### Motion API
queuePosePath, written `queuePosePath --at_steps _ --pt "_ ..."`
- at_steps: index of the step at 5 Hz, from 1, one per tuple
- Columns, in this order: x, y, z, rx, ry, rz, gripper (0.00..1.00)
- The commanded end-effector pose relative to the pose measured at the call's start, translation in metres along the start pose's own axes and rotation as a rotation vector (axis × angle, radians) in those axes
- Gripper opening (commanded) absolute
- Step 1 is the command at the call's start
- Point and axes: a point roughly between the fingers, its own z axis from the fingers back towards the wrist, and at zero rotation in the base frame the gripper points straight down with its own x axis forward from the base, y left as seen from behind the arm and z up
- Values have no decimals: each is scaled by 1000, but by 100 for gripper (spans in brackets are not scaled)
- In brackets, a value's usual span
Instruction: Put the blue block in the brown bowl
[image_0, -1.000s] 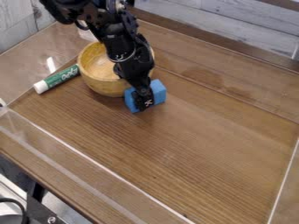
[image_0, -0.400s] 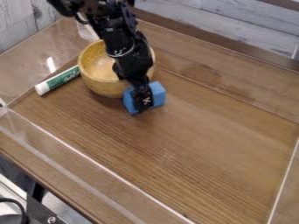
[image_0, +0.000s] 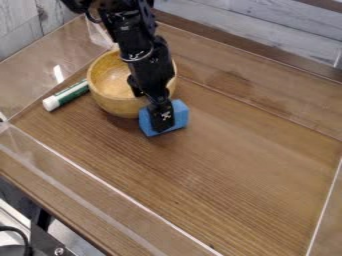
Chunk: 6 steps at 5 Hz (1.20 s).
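The blue block (image_0: 166, 124) rests on the wooden table just right of and in front of the brown bowl (image_0: 112, 88), nearly touching its rim. My gripper (image_0: 160, 108) points down onto the block's top, its black fingers (image_0: 158, 112) spread open on either side of the block. One finger covers part of the block's front face. The bowl holds nothing that I can see, and the arm hides its right rim.
A green-labelled marker with a white end (image_0: 64, 98) lies left of the bowl. A clear raised wall (image_0: 27, 150) runs along the table's near and left edges. Bare wood stretches to the right and front.
The gripper's fingers have spread apart over the block. The block, bowl and marker sit slightly nearer the front than one second ago.
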Motion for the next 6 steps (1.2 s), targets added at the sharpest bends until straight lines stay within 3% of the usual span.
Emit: queuePosePath --at_steps 1,2,3,6 --pt "1 1 12 -6 -13 35 0" --pt "2 2 16 -13 -14 39 0" --pt "2 4 18 -17 -17 40 100" --pt "6 16 22 -21 -26 33 100"
